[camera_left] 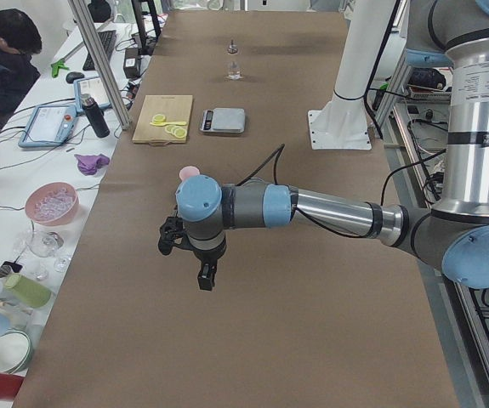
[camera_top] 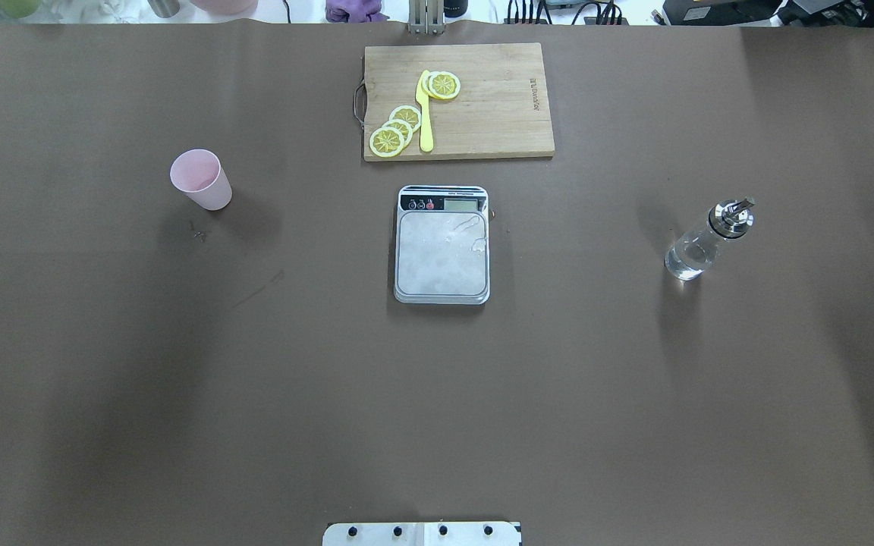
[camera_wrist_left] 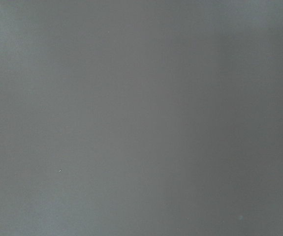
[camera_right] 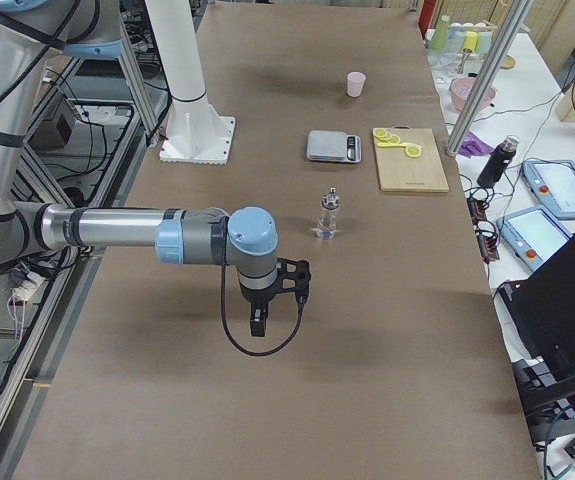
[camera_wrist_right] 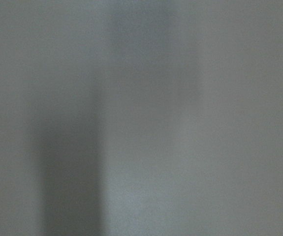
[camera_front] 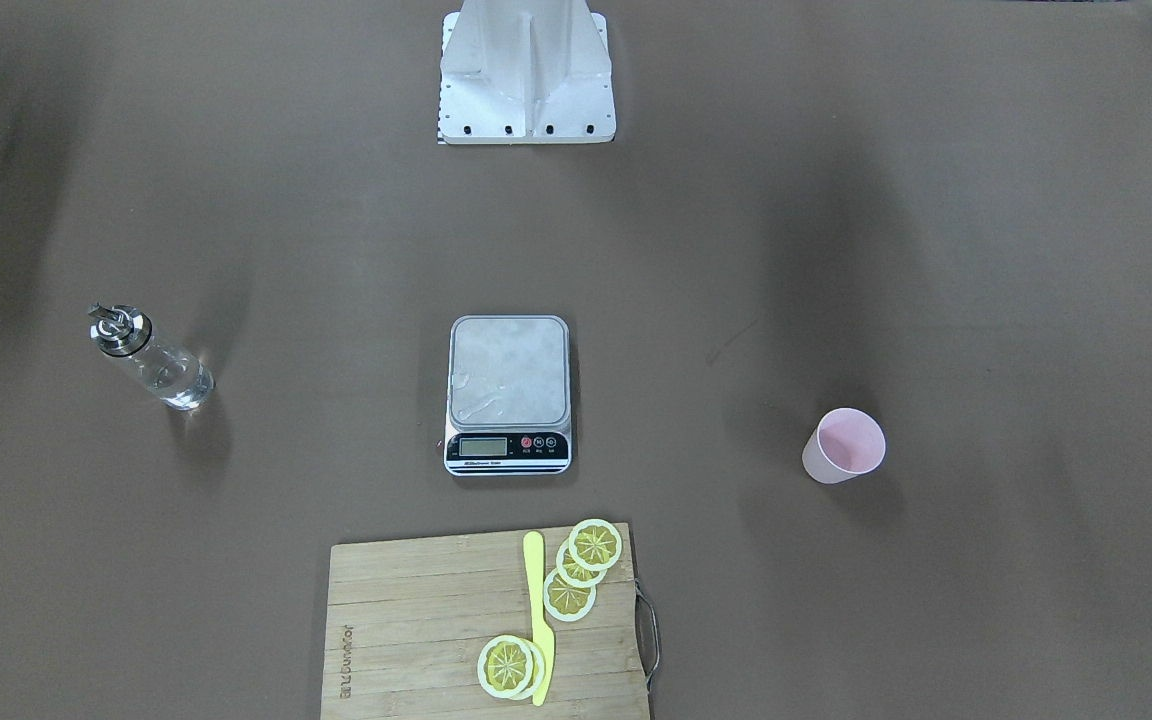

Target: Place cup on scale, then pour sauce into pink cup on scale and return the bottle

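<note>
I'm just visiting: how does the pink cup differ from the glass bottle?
The cup is opaque pale pink; the bottle is clear glass. The cup is open-topped and looks empty; the bottle has a metal spout cap and holds clear liquid. The cup stands on the robot's left of the scale; the bottle on its right. Both stand upright on the table, apart from the scale.

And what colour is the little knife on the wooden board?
Yellow. The knife shows best in the exterior front-facing view.
</note>
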